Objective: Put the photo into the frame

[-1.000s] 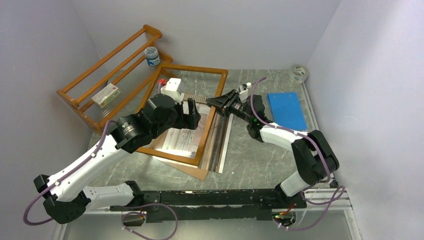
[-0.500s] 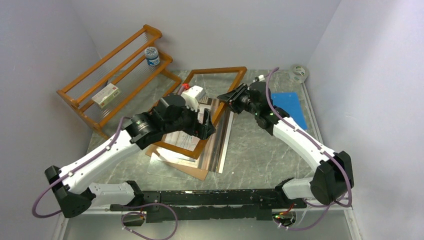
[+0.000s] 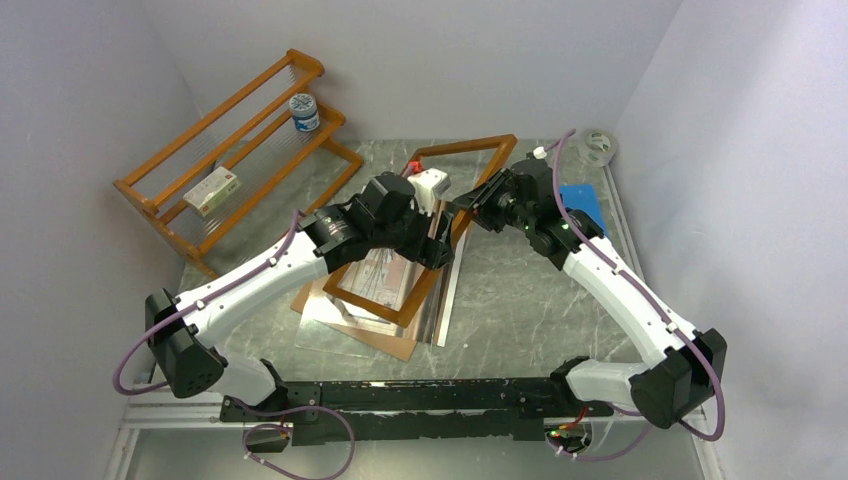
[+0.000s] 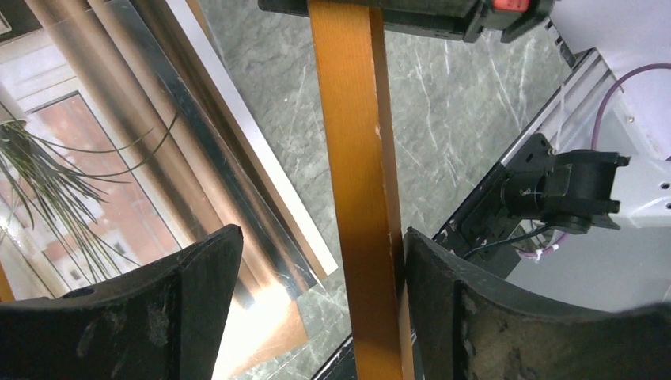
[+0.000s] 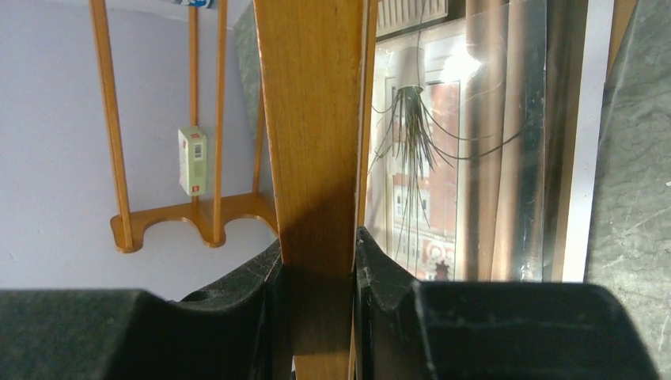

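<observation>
At the middle of the bench you have the photo lying on a board, with the frame tilted over both. The rack stands at 10 o'clock. A loose sheet lies at 2 o'clock, right of the frame.

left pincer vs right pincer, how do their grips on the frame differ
The left pincer stands open, the frame rail close by one finger with a clear gap to the other; the right pincer is shut, both fingers pressed on the rail. In the top view the right pincer sits farther back along that rail than the left pincer. Both straddle the same side of the tilted frame.
</observation>
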You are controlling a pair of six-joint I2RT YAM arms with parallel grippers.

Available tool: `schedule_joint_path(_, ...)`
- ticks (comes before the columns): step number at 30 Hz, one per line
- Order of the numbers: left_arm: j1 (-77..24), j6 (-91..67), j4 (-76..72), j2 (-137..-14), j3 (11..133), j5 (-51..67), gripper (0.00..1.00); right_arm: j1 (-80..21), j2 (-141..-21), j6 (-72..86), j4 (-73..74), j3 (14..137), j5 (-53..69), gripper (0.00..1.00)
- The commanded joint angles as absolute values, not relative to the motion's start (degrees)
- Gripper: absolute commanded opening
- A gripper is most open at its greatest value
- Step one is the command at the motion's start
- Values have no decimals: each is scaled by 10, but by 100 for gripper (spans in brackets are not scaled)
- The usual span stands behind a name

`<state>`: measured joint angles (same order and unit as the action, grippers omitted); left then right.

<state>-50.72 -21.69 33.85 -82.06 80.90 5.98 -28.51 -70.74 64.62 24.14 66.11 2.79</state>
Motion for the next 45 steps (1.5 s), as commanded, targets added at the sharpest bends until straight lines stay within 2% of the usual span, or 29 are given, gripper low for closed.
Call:
schedule_joint_path(1, -506, -209, 342, -832, 846, 51, 78, -284, -669, 649, 223, 708, 35, 0)
schedule_joint_path(5, -505, -220, 363, -851, 864, 80, 79, -282, -665, 653, 215, 707, 46, 0)
schedule_joint_path(8, -505, -227, 363, -854, 868, 99, 72, -279, -657, 655, 199, 699, 51, 0)
schedule_joint_path(10, -506, -228, 361, -853, 872, 109, 59, -277, -653, 659, 192, 695, 55, 0)
schedule_joint_path(13, -506, -226, 371, -860, 890, 131, 34, -275, -644, 662, 184, 690, 58, 1)
schedule_joint_path(17, -505, -222, 391, -861, 926, 136, 5, -271, -630, 664, 168, 686, 63, 9)
schedule_joint_path(18, -505, -221, 395, -859, 935, 135, 3, -272, -625, 664, 161, 683, 62, 14)
schedule_joint_path(26, -505, -242, 370, -828, 990, 213, 3, -271, -573, 672, 29, 622, 64, 56)
schedule_joint_path(33, -505, -290, 317, -808, 993, 264, 2, -271, -552, 672, -43, 592, 68, 73)
schedule_joint_path(38, -504, -338, 268, -792, 973, 262, 3, -271, -522, 679, -95, 555, 69, 90)
schedule_joint_path(45, -491, -398, 200, -773, 934, 274, 3, -271, -481, 690, -150, 507, 57, 92)
